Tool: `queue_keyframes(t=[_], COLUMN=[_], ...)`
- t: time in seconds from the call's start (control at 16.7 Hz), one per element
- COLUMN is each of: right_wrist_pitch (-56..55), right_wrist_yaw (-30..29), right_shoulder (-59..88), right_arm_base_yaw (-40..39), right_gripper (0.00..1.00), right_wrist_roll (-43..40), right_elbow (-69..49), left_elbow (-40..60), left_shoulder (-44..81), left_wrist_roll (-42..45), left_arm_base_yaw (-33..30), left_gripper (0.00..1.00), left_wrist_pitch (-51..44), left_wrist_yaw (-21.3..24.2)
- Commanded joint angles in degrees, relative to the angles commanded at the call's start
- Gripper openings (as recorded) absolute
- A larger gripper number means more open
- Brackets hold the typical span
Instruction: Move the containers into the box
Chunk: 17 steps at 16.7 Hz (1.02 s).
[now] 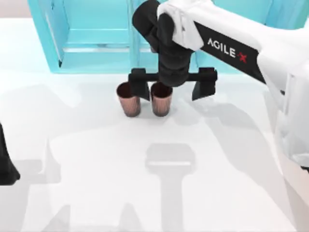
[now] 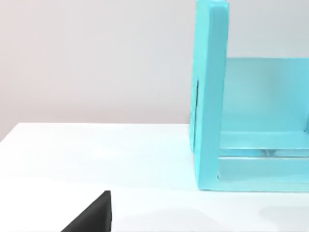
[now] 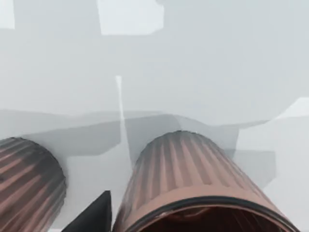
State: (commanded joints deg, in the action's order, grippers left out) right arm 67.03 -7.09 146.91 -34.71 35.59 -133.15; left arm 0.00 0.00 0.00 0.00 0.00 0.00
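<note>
**Right claw spread wide above the two cups**

The right claw (image 1: 171, 89) hung over the pair of ribbed copper-brown cups near the far middle of the white worktop (image 1: 96, 159), just in front of the turquoise shelf unit (image 1: 91, 38). Its fingers stood wide apart: the left finger (image 1: 138, 87) sat between the two cups from above, over the gap where they nearly touch, and the right finger (image 1: 203, 86) stood clear to the right of both. The right-hand cup (image 1: 161, 99) lay between the fingers, closer to the left one; the left-hand cup (image 1: 128, 99) stood just outside them. Both cups were upright on the worktop, neither gripped. In the right wrist view the nearer cup (image 3: 193, 188) sat directly below the camera with its neighbour (image 3: 29, 183) close beside it.

The left arm was parked at the worktop's left edge, its claw (image 1: 7, 166) barely in frame; whether its fingers were open could not be told.

The tan box was not to be seen from any camera.

The main risk appeared to be the tight gap between the cups. A descending left finger could strike either rim, tipping a cup or shoving the left one aside. Closing off-centre might also drag the right-hand cup sideways before the far finger arrived.
</note>
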Motion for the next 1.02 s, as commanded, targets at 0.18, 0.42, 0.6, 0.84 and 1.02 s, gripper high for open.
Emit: queue_keyframes(t=[0.18,0.42,0.6,0.84,1.02], right_wrist_pitch=[0.0,0.0,0.0,0.0,0.0], right_wrist_yaw=[0.0,0.0,0.0,0.0,0.0], right_shoulder=[0.0,0.0,0.0,0.0,0.0], right_arm_base_yaw=[0.0,0.0,0.0,0.0,0.0], right_gripper=[0.92,0.62,0.40,0.10,0.00], right_wrist_roll=[0.0,0.0,0.0,0.0,0.0], right_elbow=[0.0,0.0,0.0,0.0,0.0], left_elbow=[0.0,0.0,0.0,0.0,0.0], left_shoulder=[0.0,0.0,0.0,0.0,0.0], left_wrist_roll=[0.0,0.0,0.0,0.0,0.0], left_arm_base_yaw=[0.0,0.0,0.0,0.0,0.0], left_gripper=[1.00,1.00,1.00,1.00,1.00], left_wrist_pitch=[0.0,0.0,0.0,0.0,0.0], left_wrist_yaw=[0.0,0.0,0.0,0.0,0.0])
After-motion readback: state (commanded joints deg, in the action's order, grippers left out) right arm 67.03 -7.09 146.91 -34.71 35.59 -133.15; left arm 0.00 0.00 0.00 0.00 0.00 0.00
